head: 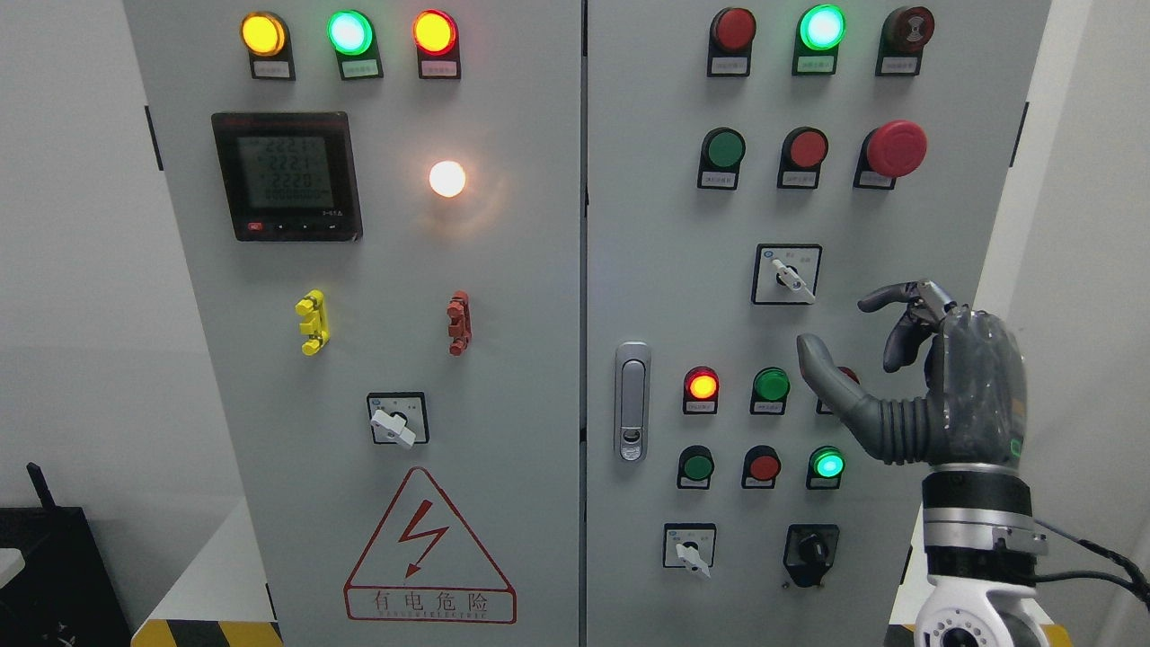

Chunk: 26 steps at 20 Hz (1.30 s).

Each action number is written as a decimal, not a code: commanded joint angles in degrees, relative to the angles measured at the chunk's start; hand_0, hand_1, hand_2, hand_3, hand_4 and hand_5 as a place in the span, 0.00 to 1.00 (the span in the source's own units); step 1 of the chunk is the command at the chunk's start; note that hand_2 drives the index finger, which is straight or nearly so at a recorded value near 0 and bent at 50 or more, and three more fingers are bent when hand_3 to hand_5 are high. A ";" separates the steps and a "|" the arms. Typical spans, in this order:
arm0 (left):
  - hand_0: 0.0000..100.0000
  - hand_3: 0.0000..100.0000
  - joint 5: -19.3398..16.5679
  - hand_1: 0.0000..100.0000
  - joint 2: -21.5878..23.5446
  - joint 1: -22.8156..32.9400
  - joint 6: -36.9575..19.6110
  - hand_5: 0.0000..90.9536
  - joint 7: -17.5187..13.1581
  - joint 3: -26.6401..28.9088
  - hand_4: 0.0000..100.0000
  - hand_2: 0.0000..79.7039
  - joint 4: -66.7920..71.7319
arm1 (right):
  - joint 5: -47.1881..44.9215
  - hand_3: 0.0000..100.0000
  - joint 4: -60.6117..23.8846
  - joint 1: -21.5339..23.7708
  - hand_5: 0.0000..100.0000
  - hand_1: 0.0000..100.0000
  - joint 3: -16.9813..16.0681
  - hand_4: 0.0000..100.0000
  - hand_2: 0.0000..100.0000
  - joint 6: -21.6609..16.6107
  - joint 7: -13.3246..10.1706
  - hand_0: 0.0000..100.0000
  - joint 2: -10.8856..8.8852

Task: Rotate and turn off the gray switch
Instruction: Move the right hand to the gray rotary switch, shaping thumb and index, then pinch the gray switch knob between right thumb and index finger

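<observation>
Hovering ribbed rubbery right hand [907, 359], fingers loose

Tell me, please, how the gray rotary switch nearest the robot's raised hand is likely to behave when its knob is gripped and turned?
The gray switch is panel-mounted, so it should pivot, not lift. Its small wing-shaped lever looks rigid, smooth plastic, perhaps slippery. The right hand is open beside it.

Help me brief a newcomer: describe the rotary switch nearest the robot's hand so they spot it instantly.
On the cabinet's right door, look below the big red mushroom button. The gray switch sits alone in a black-framed white square, just up-left of the right hand; unlike the round buttons around it, it has a pale lever pointing down-right.
</observation>
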 commanded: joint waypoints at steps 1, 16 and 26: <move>0.12 0.00 1.14 0.39 0.02 -0.53 0.04 0.00 -0.03 0.44 0.00 0.00 -1.49 | -0.11 0.95 2.29 -1.87 1.00 0.53 1.82 0.93 0.53 1.69 -0.08 0.01 3.00; 0.12 0.00 1.14 0.39 0.02 -0.53 0.04 0.00 -0.03 0.44 0.00 0.00 -1.49 | -0.11 0.96 5.63 -5.03 1.00 0.55 1.83 0.93 0.55 2.76 0.01 0.02 3.09; 0.12 0.00 1.14 0.39 0.02 -0.53 0.04 0.00 -0.03 0.44 0.00 0.00 -1.49 | -0.11 0.96 6.51 -6.26 1.00 0.56 2.53 0.93 0.57 4.60 1.06 0.03 3.00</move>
